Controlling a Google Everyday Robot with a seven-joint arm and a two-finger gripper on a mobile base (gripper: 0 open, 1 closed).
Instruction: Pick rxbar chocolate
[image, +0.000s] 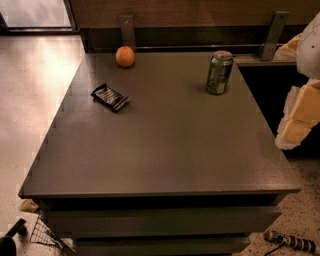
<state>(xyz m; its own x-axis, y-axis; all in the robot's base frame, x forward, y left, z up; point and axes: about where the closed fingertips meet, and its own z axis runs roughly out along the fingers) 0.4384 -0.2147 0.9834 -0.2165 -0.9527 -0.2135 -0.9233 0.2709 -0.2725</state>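
Observation:
The rxbar chocolate (110, 97) is a small flat bar in a shiny black wrapper with white lettering. It lies flat and at an angle on the left part of the dark grey table (165, 150). My gripper (299, 120) shows as a white and yellowish shape at the right edge of the view, beyond the table's right side. It is far from the bar and holds nothing that I can see.
An orange fruit (125, 56) sits at the table's far left edge. A green drink can (219, 72) stands upright at the far right. A wall panel with metal brackets runs behind the table. Small items lie on the floor at the lower left and lower right.

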